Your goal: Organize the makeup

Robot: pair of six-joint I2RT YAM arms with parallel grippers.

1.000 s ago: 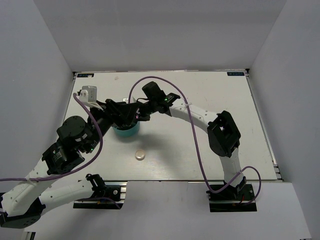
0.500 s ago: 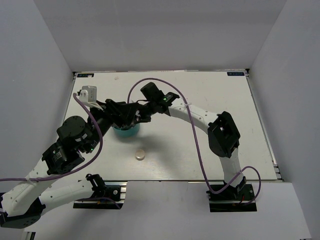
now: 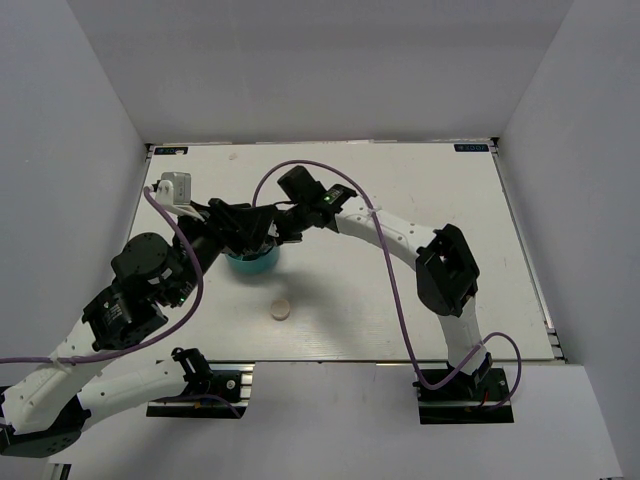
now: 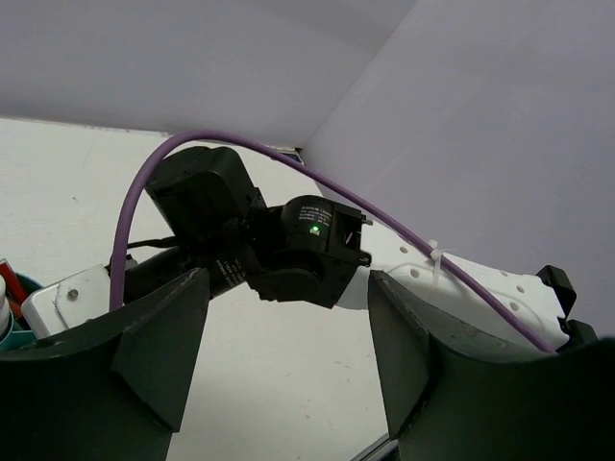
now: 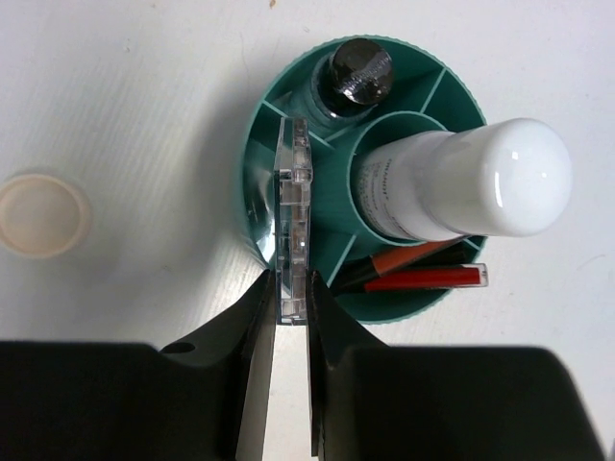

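One clear palette [image 5: 292,221] stands edge-on, pinched in the right hand [image 5: 291,307], seemingly inside the teal tub [image 5: 384,309].

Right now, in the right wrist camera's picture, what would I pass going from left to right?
Round cream compact → clear-cased palette, seen edge-on → dark-capped vial → white bottle.
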